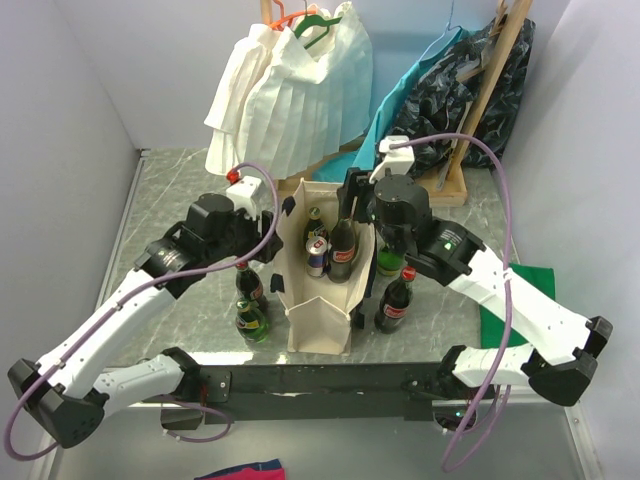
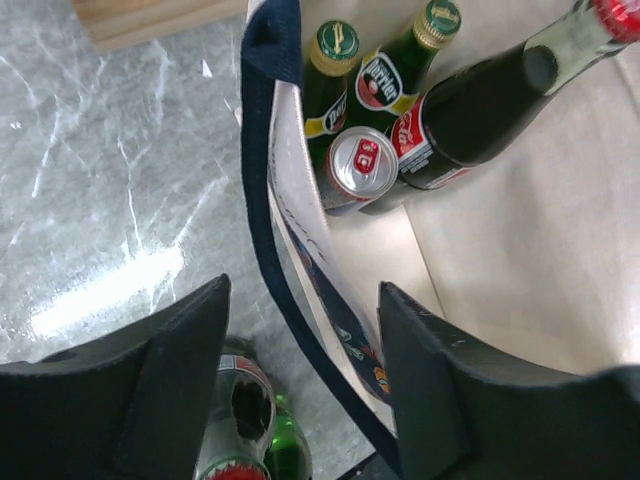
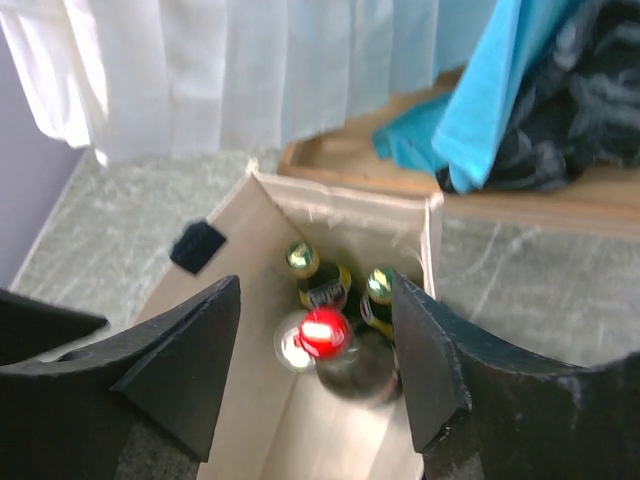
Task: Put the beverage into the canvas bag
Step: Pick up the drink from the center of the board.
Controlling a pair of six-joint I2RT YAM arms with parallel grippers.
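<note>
The cream canvas bag (image 1: 318, 310) stands open at the table's middle, with navy strap edging (image 2: 262, 190). Inside lean a dark cola bottle with a red cap (image 3: 350, 365) (image 2: 480, 110), two green bottles (image 2: 335, 80) and a silver can (image 2: 358, 165). My right gripper (image 3: 315, 285) hangs open over the bag's mouth, the red-capped bottle below it and free of its fingers (image 3: 190, 370). The left gripper (image 2: 303, 290) is open, straddling the bag's left wall; its fingers (image 2: 440, 390) do not pinch the wall.
Outside the bag stand a cola bottle (image 1: 250, 285) and a green bottle (image 1: 252, 322) on its left, and a green bottle (image 1: 388, 262) and a cola bottle (image 1: 396, 300) on its right. A white pleated garment (image 1: 290, 90), teal cloth (image 1: 420, 90) and wooden frame (image 1: 445, 185) fill the back.
</note>
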